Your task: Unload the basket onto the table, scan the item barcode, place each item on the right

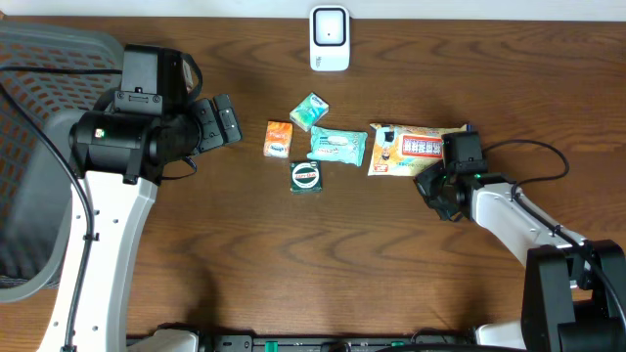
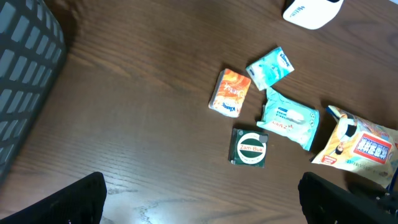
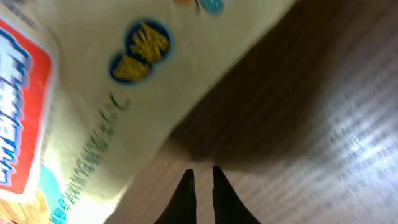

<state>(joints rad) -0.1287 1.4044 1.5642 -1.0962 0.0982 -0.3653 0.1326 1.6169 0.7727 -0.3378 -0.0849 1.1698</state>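
Nearest you on the counter (image 1: 293,254) lies the green box (image 1: 306,176), untouched. To its right, your right hand (image 3: 200,173) is down at the right end of the bag (image 1: 411,149), which I take to be the item to scan. That hand's fingers are pressed together. Its wrist view shows only bare wood around the tips, and the bag's yellow edge runs just beyond them with a shadow under it. I judge that nothing is caught between them, though the overhead view hides the tips and cannot settle it. The bag lies printed face up at the right end of the row of goods, and no barcode shows on that face. Left of it sit the wipes (image 1: 338,145), then the orange pack (image 1: 279,138). Further left, your left hand (image 1: 223,119) hangs over the counter, fingers wide apart and empty, clear of every item. A little farther back is the teal pack (image 1: 309,111). Farthest, at the middle of the far edge, stands the white scanner (image 1: 330,39), well apart from the bag and with nothing held before it. By my reckoning the task is barely begun: no item is lifted and none is at the scanner. Almost everything is left: get a firm hold on the bag, raise it, find the barcode side, carry it to the far edge, and present the code to the scanner.
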